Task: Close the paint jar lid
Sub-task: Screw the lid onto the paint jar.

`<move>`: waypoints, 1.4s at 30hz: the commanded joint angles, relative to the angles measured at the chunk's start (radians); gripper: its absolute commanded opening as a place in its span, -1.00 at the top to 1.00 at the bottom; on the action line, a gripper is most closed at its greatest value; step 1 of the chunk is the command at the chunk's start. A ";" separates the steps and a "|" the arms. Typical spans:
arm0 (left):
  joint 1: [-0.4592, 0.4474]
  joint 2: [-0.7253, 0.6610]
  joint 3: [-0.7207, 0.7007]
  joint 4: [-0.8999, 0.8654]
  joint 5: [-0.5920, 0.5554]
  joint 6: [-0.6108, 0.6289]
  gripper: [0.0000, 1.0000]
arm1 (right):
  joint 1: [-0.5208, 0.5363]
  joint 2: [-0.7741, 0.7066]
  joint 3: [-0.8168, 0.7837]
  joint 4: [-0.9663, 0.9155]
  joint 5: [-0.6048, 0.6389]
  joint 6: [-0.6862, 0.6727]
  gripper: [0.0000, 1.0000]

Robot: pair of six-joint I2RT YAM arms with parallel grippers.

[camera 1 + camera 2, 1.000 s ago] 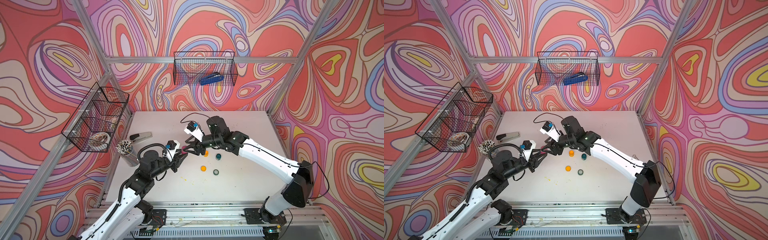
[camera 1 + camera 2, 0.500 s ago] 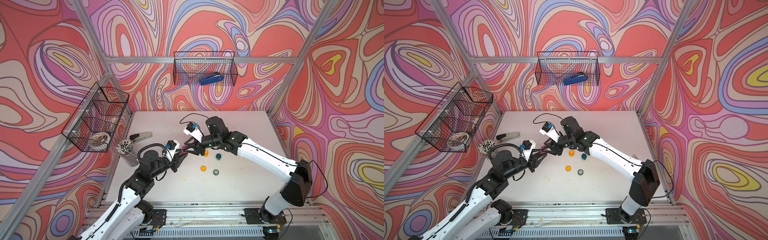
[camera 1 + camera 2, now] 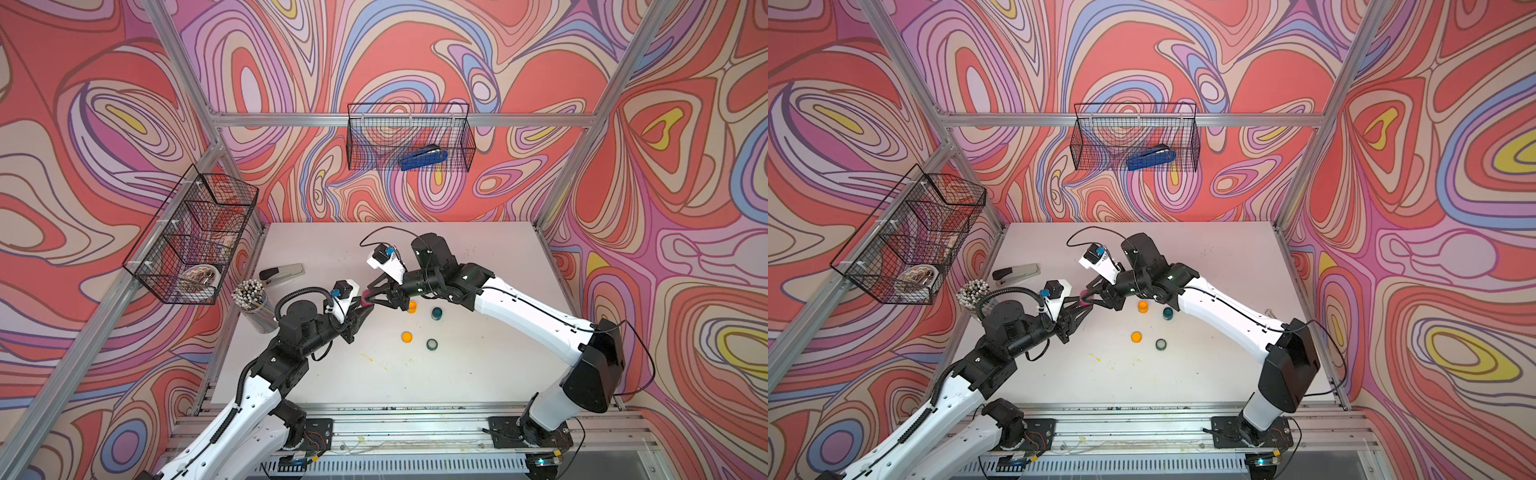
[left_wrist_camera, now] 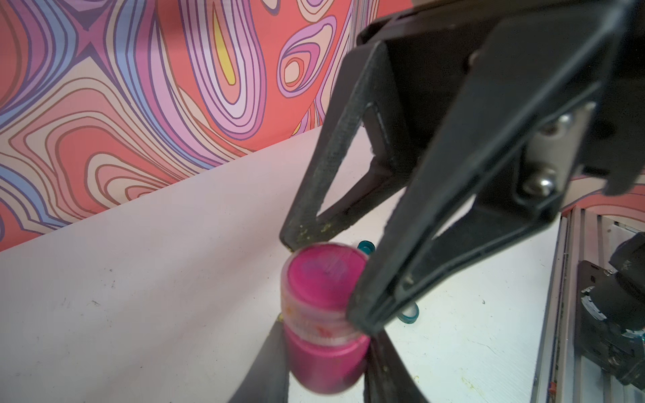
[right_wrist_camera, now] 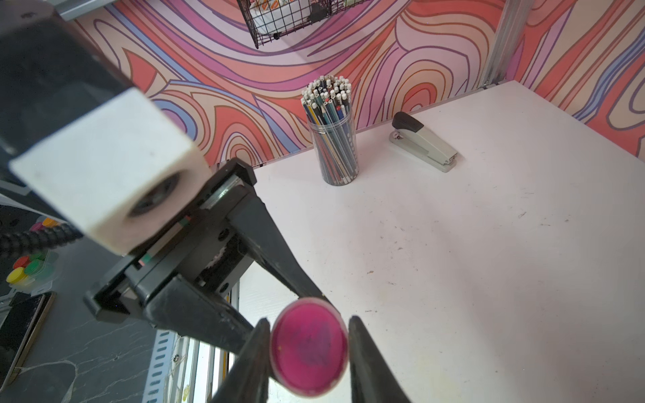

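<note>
Pencil cup (image 3: pixel 251 301) stands and grey stapler (image 3: pixel 281 272) lies near the left edge of the white table (image 3: pixel 478 374). Left gripper (image 3: pixel 362 307) is clamped on the body of the pink paint jar (image 4: pixel 326 359) and holds it tilted, left of the table's centre. Lid (image 5: pixel 310 352), also pink, sits on the jar's mouth; how far it is seated cannot be told. Right gripper (image 5: pixel 309 320) meets the jar from the opposite side, its fingers (image 5: pixel 366 366) drawn in narrow against opposite edges of the lid. Further right, an orange jar (image 3: pixel 412 306) and a teal jar (image 3: pixel 436 313) stand just beside the right gripper. Nearer the robot's base lie an orange cap (image 3: pixel 407 336) and a teal cap (image 3: pixel 432 343).
</note>
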 commanded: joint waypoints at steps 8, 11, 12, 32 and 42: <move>-0.001 0.042 0.090 0.123 -0.141 0.014 0.48 | 0.009 0.014 -0.055 0.055 0.124 0.102 0.41; 0.000 0.065 0.107 0.146 -0.189 0.012 0.48 | 0.027 0.016 -0.066 0.089 0.189 0.139 0.41; 0.000 0.075 0.112 0.156 -0.207 0.014 0.48 | 0.036 0.019 -0.069 0.099 0.213 0.154 0.41; -0.003 0.251 0.122 0.403 -0.458 0.037 0.48 | 0.228 0.197 0.046 0.159 0.647 0.507 0.43; -0.003 0.238 0.069 0.399 -0.479 0.037 0.48 | 0.228 0.157 0.019 0.138 0.672 0.485 -0.02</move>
